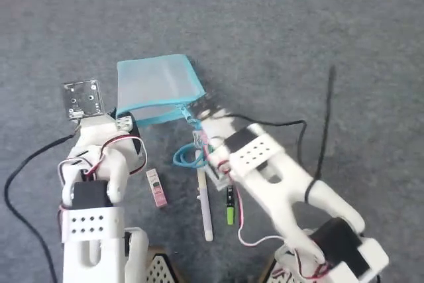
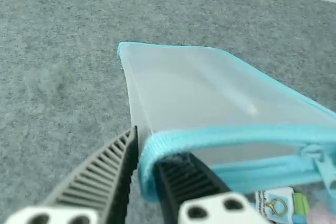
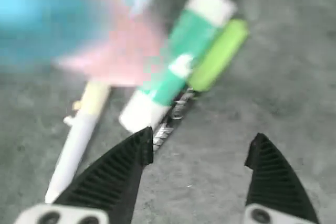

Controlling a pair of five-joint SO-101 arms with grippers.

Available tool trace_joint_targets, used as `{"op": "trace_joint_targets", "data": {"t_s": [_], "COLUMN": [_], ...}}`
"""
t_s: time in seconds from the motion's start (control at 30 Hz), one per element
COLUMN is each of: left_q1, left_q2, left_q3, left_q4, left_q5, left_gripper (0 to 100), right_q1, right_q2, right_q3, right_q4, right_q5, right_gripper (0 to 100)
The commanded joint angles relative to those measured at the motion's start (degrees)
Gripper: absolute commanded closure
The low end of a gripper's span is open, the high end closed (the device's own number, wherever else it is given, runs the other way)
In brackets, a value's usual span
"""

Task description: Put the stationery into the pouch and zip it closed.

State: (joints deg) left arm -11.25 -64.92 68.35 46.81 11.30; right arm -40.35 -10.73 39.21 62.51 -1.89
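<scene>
- nearest my bases, loose stationery lies on the grey surface (image 1: 298, 44). from above i count one white pen (image 1: 205, 207), one pink block (image 1: 156, 187) and one green marker (image 1: 230, 207), side by side and apart from each other.
- just beyond them, my right tool (image 3: 202, 142) hangs with its jaws spread wide and nothing between them. below it are a green-and-white tube (image 3: 176, 66) and a lime piece (image 3: 218, 53) pressed together. i cannot tell if that is one item or two.
- a single blue loop (image 1: 184, 158) lies by the right tool, near the zip end.
- farther out, my left tool (image 2: 142, 153) is clamped narrow on the teal zip edge at one corner of the pouch (image 2: 210, 93). there is one pouch, pale and see-through, held up off the surface with its zip edge toward me.
- the step in hand looks like the first pick. to do it well, i judge the left clamp should hold the zip edge firm and a little raised, so the mouth stays put.
- the right jaws should straddle one barrel at its middle, square across it, clear of its neighbour, before closing.
</scene>
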Motion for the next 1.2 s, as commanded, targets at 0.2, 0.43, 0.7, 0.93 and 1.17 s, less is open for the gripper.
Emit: {"op": "trace_joint_targets", "data": {"t_s": [0.2,0.43,0.7,0.93,1.17], "left_q1": [0.3,0.3,0.3,0.3,0.3], "left_q2": [0.3,0.2,0.0,0.0,0.1], "left_q3": [-2.7,-2.7,-2.7,-2.6,-2.6], "left_q4": [-2.1,-2.0,-1.9,-1.8,-1.9], "left_q5": [0.6,0.6,0.6,-0.9,-1.2], "left_gripper": [99,99,99,99,99], "right_q1": [0.7,3.0,15.3,25.2,26.7], "right_q2": [8.1,19.6,21.2,19.7,7.5], "right_q3": [-5.0,-12.1,-18.7,-23.9,-17.1], "right_q4": [2.8,6.7,10.5,10.3,6.4], "right_q5": [3.4,3.8,9.3,14.8,14.9], "right_gripper": [72.8,75.8,94.1,95.0,93.0]}}
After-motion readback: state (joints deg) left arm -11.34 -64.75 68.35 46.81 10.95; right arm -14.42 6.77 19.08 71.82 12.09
